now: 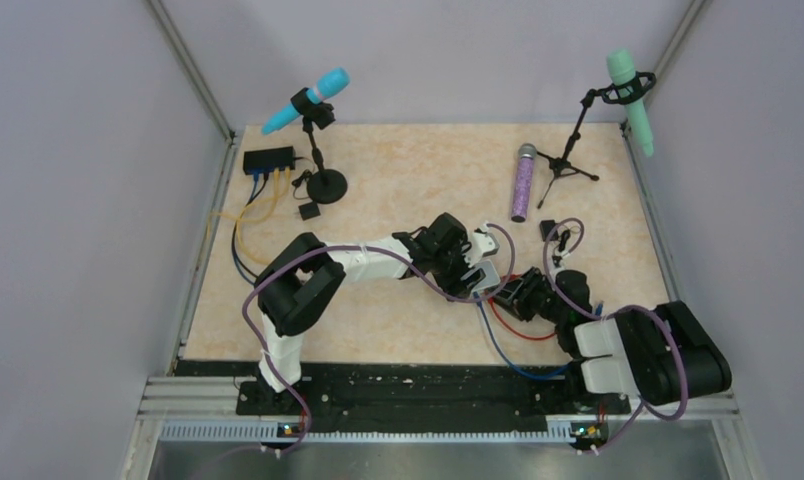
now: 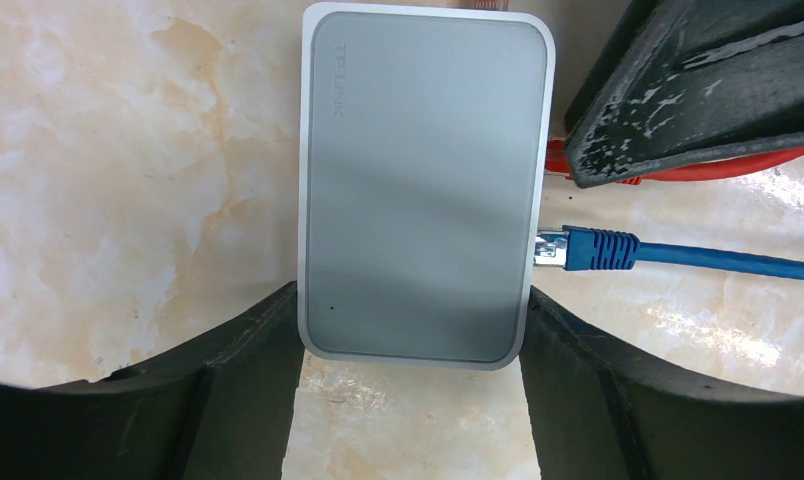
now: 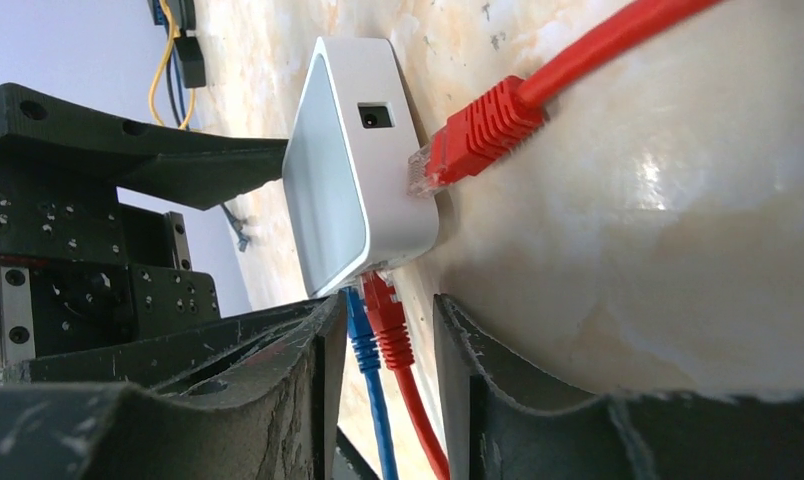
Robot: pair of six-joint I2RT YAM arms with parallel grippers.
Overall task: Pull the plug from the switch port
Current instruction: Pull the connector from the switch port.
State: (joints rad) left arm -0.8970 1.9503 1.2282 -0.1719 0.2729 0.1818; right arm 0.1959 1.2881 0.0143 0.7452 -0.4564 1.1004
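Observation:
A small black box lies at the back left with yellow and blue cables in it, far from both arms. My left gripper [image 2: 413, 295] is shut across the near end of the switch, a pale grey TP-LINK box [image 2: 423, 180], one finger on each long side. My right gripper [image 3: 388, 305] stands open at that box's [image 3: 343, 170] socket edge. A blue plug [image 3: 358, 320] and a red plug [image 3: 390, 320] sit in the box between its fingers, with a gap beside the red one. Another red plug [image 3: 473, 135] lies by the box with its clear tip showing.
A blue microphone on a round-base stand [image 1: 323, 180] stands next to the black box at the back left. A green microphone on a tripod [image 1: 568, 165] and a lying purple microphone [image 1: 523, 183] are at the back right. Small black blocks [image 1: 308, 211] [image 1: 548, 228] lie mid-table. Walls close three sides.

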